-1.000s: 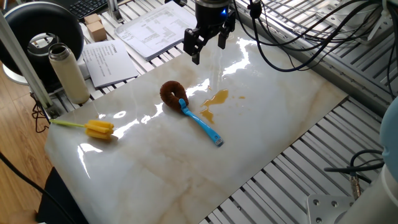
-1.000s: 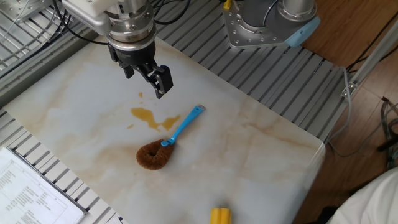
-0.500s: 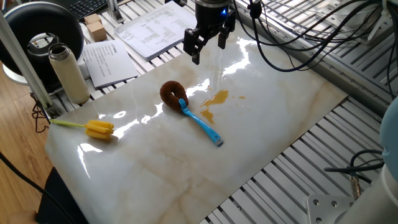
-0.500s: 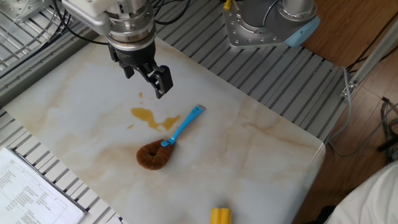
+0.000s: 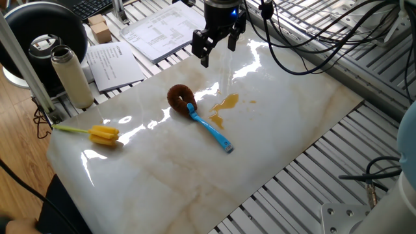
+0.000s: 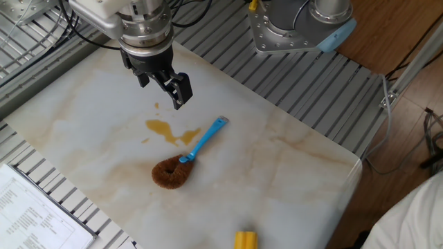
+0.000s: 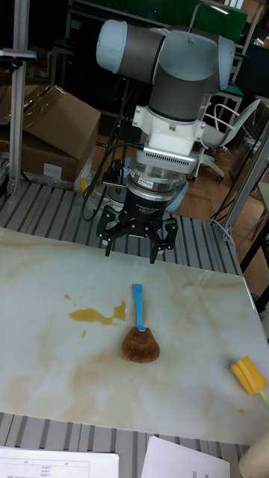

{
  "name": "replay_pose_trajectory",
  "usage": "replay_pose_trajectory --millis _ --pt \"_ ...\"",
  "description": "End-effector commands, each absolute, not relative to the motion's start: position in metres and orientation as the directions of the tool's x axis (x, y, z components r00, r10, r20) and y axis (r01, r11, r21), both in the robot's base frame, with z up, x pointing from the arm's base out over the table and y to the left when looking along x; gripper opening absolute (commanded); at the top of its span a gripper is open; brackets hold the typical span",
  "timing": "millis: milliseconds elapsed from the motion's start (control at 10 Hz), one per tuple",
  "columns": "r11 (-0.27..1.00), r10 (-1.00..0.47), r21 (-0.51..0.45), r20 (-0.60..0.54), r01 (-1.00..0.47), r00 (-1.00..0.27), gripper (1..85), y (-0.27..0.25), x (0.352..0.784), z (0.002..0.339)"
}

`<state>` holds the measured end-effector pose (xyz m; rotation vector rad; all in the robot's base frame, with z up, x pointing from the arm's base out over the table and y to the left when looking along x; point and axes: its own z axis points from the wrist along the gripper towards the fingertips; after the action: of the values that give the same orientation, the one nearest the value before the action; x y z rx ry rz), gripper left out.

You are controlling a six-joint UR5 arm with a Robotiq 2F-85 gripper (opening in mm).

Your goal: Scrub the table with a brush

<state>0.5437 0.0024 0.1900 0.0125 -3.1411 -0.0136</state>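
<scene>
The brush (image 5: pixel 203 121) lies flat on the glossy marble table (image 5: pixel 292 123), its brown bristly head (image 5: pixel 181 97) toward the back left and its light-blue handle pointing to the front right. An amber stain (image 5: pixel 225 103) spreads beside the handle. My gripper (image 5: pixel 218 49) hangs open above the table's far edge, behind the brush and stain, with nothing between its fingers. In the other fixed view the gripper (image 6: pixel 163 86) hovers above the stain (image 6: pixel 166 130), apart from the brush (image 6: pixel 194 152). The tall view shows the gripper (image 7: pixel 138 246) over the handle end of the brush (image 7: pixel 139 321).
A yellow sponge-headed brush (image 5: pixel 104 135) lies at the slab's left end. A beige bottle (image 5: pixel 71 77), papers (image 5: pixel 114 64) and a black round object (image 5: pixel 45 32) stand beyond the left edge. Slatted metal frame (image 5: pixel 364 149) surrounds the slab. Cables hang behind the arm.
</scene>
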Motion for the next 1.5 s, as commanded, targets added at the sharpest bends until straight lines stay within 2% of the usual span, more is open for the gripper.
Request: replay_pose_trajectory --millis 0,600,900,1000,1100,1200,1300,1400 --pt "0.986 -0.052 0.162 0.02 -0.048 -0.998 26.7 0.044 0.536 0.194" --pt "0.99 -0.018 0.139 0.001 -0.018 -1.0 26.3 0.068 0.564 0.173" --pt "0.993 -0.021 0.12 0.046 -0.016 -0.999 27.3 0.062 0.552 0.172" --pt "0.993 -0.005 0.114 0.041 0.0 -0.999 34.0 0.064 0.558 0.164" --pt "0.996 0.003 0.094 0.045 0.007 -0.999 43.0 0.067 0.575 0.134" --pt "0.996 0.012 0.086 0.049 0.016 -0.999 45.3 0.066 0.583 0.117" --pt "0.996 -0.001 0.093 0.043 0.003 -0.999 47.7 0.065 0.584 0.117" --pt "0.994 -0.007 0.105 0.044 -0.002 -0.999 47.7 0.067 0.578 0.133"
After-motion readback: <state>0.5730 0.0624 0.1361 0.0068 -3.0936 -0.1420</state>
